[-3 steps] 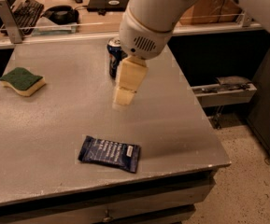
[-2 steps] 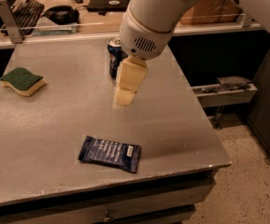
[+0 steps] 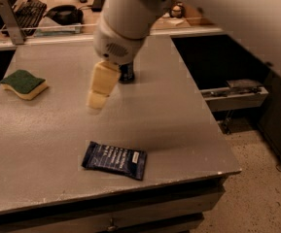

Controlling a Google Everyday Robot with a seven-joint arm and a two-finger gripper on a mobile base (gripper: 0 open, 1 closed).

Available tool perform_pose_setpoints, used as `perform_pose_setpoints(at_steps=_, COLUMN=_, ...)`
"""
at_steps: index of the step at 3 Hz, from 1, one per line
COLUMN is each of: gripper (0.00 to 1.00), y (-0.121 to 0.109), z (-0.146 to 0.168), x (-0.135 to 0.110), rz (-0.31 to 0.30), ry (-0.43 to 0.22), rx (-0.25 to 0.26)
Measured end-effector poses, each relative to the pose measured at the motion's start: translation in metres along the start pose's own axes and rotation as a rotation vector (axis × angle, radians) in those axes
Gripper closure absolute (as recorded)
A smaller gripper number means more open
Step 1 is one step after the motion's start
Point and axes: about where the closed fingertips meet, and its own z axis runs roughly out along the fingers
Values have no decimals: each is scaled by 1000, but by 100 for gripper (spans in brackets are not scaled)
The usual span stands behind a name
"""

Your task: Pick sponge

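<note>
I count one sponge [image 3: 24,84], one can [image 3: 126,73] and one packet [image 3: 114,159]. The sponge lies well apart from the gripper [image 3: 95,102], which hangs above the table [image 3: 179,110]. I cannot tell whether it is open.

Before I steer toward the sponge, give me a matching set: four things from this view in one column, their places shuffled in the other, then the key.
Things
1. sponge
2. gripper
3. dark blue packet
4. can

Places
A. lying flat near the front edge of the table
B. just behind the gripper, mostly hidden by the arm
C. on the left side of the table, green top up, apart from everything else
D. over the middle of the table, pointing down, well to the right of the sponge

Pairs: 1-C, 2-D, 3-A, 4-B
</note>
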Motion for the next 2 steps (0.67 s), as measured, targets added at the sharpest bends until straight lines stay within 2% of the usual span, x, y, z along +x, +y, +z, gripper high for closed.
perform_pose_setpoints(at_steps=1, gripper=0, y=-18, z=59, x=-58, rz=-14, ry=-76, rx=-10)
perform_pose_setpoints(at_steps=2, gripper=0, y=-38, z=115, x=-107, rz=-22, ry=-124, rx=-23)
